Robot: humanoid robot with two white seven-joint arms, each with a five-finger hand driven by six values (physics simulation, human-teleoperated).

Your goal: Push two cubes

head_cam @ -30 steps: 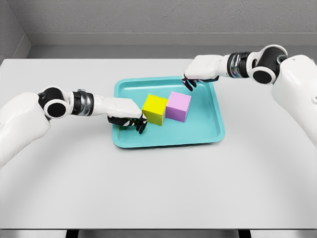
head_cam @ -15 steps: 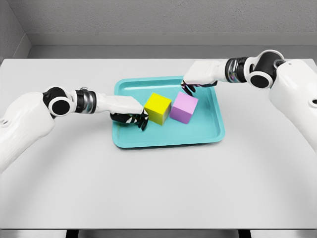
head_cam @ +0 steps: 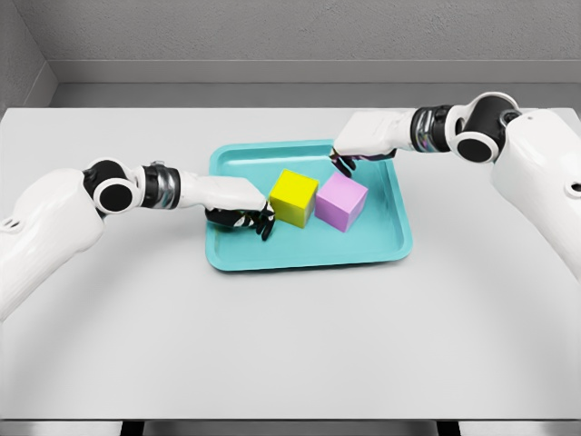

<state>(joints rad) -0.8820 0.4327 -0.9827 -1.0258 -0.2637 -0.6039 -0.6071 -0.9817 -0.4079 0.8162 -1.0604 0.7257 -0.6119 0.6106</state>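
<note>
The shallow teal plastic tray (head_cam: 399, 238) looks smooth and faintly glossy. The yellow cube (head_cam: 293, 197) and pink cube (head_cam: 341, 202) are matt. The pale grey table (head_cam: 290, 336) is smooth, matt.

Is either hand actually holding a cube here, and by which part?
Nothing is held. The left hand presses the yellow cube from its left side; the right hand sits at the pink cube's far edge.

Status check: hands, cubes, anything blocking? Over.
Left hand curled against yellow cube; right hand curled behind purple cube. Cubes touching inside teal tray. Nothing in the way.
</note>
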